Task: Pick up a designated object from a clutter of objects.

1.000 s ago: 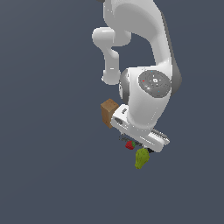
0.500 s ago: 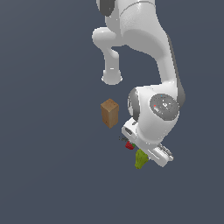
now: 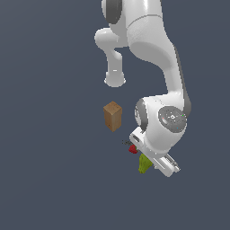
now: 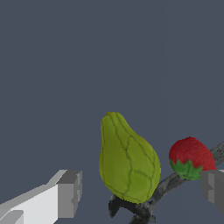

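change: arm has swung down over the pear [image 4: 128,161], lower than a second ago
claw [image 4: 142,192]: spread wide, one finger each side of the pear, nothing pinched yet
pear: on the counter, strawberry [image 4: 190,158] just beside it, block [image 3: 112,116] well apart
meaning: looks lined up to close

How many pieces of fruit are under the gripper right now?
2: a yellow-green pear-shaped fruit between the gripper's fingers, and a red strawberry beside it by one fingertip. The arm may hide others in the exterior view.
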You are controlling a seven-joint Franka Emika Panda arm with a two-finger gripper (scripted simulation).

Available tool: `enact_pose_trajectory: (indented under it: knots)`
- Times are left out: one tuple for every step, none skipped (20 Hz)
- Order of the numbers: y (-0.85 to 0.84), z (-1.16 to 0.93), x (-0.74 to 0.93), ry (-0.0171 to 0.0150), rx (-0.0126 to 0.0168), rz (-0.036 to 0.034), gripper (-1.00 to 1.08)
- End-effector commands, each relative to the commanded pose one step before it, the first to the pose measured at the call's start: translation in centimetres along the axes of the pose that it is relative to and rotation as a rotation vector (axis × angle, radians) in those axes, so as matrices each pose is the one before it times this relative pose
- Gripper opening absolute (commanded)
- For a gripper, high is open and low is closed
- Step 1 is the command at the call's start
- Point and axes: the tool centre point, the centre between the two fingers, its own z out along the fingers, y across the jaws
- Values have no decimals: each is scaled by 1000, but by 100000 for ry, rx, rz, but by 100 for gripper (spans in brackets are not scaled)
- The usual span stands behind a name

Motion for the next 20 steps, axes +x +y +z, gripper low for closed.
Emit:
enact_pose_trajectory:
  knots:
    - [-153, 203, -40, 61, 132, 910, 100]
    - [-11, 17, -9, 0, 3, 49, 100]
    - [67, -53, -3, -52, -94, -391, 100]
    - [-1, 42, -2, 0, 0, 0, 100]
    - [-3, 124, -7, 0, 0, 0, 100]
    - [-4, 206, -11, 0, 0, 0, 100]
    - [11, 278, 12, 7, 11, 47, 100]
    - [10, 359, 7, 7, 11, 47, 100]
    - [-5, 447, -26, 0, 0, 0, 100]
    - [18, 513, 8, 10, 15, 67, 100]
    - [13, 592, -10, 7, 10, 47, 100]
    - [15, 616, -12, 7, 10, 47, 100]
    - [14, 534, -6, 7, 10, 47, 100]
    - [11, 447, 1, 7, 11, 47, 100]
    - [-8, 369, -20, 0, 0, 0, 100]
    - [1, 274, 18, 7, 11, 47, 100]
    - [-21, 196, -2, 0, 0, 0, 100]
    - [-29, 110, 8, 0, 0, 0, 100]
    - [-37, 23, 18, 0, 0, 0, 100]
    - [-36, -46, 22, 0, 0, 0, 100]
